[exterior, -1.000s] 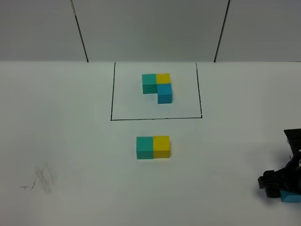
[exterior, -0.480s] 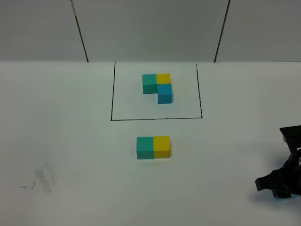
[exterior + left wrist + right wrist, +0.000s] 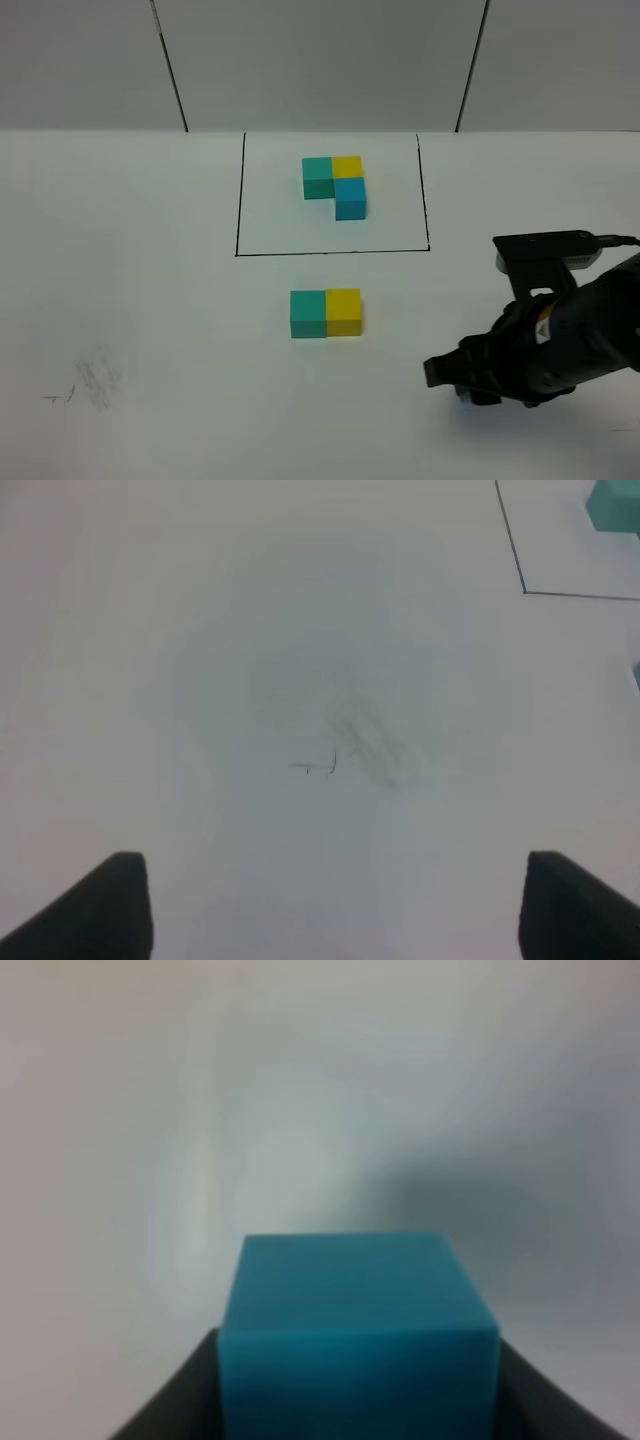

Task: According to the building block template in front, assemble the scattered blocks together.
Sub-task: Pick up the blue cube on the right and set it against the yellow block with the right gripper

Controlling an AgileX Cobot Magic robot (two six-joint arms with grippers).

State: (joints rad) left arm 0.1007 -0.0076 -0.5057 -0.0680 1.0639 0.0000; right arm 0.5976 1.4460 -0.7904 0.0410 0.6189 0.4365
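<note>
The blue cube (image 3: 358, 1345) is matte, square-edged and evenly coloured.

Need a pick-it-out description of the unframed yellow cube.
Find the black drawn rectangle. Outside its near edge two cubes sit touching; the yellow cube is the right one, beside the teal-green cube. Unlike the framed yellow cube, it touches nothing blue.

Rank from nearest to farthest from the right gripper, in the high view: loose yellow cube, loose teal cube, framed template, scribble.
From the right gripper:
1. loose yellow cube, centre of the table
2. loose teal cube, touching it, further left
3. framed template, at the back
4. scribble, far left
</note>
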